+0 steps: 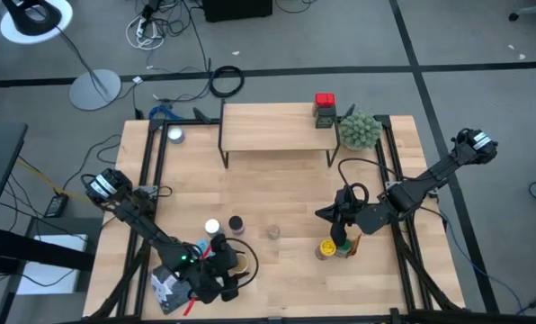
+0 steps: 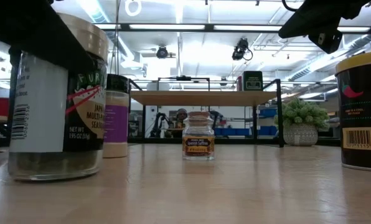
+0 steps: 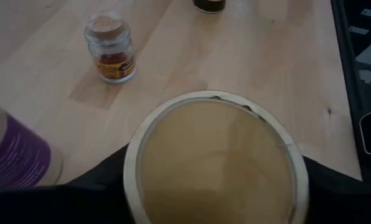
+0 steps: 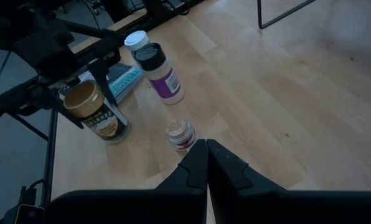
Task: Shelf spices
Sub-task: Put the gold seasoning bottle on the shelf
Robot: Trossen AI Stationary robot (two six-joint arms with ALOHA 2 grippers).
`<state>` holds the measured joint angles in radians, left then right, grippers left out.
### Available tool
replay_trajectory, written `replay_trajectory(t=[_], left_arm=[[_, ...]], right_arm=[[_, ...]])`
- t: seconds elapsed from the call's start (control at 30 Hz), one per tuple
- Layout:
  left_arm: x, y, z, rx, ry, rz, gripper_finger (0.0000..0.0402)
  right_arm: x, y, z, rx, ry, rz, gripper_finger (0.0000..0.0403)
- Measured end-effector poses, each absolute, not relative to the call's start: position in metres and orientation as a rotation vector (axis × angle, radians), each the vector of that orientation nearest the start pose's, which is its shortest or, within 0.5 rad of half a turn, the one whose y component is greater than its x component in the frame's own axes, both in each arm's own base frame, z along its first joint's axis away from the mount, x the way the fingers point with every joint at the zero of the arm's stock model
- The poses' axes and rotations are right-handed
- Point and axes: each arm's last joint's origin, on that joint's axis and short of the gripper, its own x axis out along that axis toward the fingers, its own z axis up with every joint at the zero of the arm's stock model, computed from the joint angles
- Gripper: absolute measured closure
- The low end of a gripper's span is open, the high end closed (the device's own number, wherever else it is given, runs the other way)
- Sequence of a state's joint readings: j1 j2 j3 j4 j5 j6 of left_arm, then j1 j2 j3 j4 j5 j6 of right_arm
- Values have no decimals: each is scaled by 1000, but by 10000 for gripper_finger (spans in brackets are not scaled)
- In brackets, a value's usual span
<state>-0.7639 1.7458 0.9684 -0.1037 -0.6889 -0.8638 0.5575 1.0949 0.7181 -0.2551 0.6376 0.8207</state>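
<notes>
A: From above, what is sitting where?

B: The shelf [image 1: 277, 126] is standing at the table's [image 1: 277, 193] far edge, carrying a red-lidded jar [image 1: 325, 110] at its right end, with a fuzzy green plant [image 1: 360, 130] just beside it. The left end effector [image 1: 221, 266] is working at the near-left corner, around a tan-lidded jar [image 1: 235, 262]. A white-lidded jar [image 1: 212, 227] and a black-lidded bottle [image 1: 236, 223] are standing near it, a small cork-topped jar [image 1: 273, 232] mid-table. The right end effector [image 1: 340, 236] is hanging over a yellow-lidded tin [image 1: 327, 247] toward the near-right side.

A: And level with the table?

B: The big jar [image 2: 55, 99] is reading "JAPAN... MULTI-P... SEAS...", "1.95 OZ (55g)". Behind it, a purple-labelled bottle [image 2: 116, 118]; the little jar [image 2: 198, 137] in the middle; a barcoded tin with a red chili [image 2: 361, 112] at right.

A: Left wrist?

B: The left end effector is gripping the tan lid [image 3: 216, 158], its dark fingers [image 3: 341, 190] pressing both sides. The cork-topped jar [image 3: 111, 48] is showing an orange label I cannot read.

A: Right wrist?

B: The right end effector [image 4: 207, 165] is closed, fingertips touching, holding nothing, to the right of the small jar [image 4: 180, 134].
</notes>
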Motion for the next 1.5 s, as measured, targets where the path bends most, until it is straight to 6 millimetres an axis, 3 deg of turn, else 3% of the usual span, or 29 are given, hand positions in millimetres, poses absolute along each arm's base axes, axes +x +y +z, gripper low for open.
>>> replay_trajectory(t=[0.53, 0.73, 0.9, 1.07, 1.2, 1.37, 1.5], left_arm=[[263, -227, 174, -230, 620, 174, 130], [277, -226, 201, -136, 648, 177, 129], [287, -214, 250, -43, 619, 120, 129], [286, -174, 298, 69, 545, 112, 129], [278, -124, 333, 123, 514, 145, 129], [275, -56, 358, 180, 508, 158, 129], [276, -3, 362, 162, 518, 146, 129]], right_arm=[[198, 103, 250, 446, 450, -280, 400], [198, 103, 250, 446, 450, -280, 401], [197, 106, 250, 445, 449, -269, 399], [195, 109, 241, 461, 429, -243, 401], [193, 110, 234, 485, 429, -235, 400], [192, 112, 233, 468, 426, -219, 400], [193, 113, 237, 453, 397, -198, 401]])
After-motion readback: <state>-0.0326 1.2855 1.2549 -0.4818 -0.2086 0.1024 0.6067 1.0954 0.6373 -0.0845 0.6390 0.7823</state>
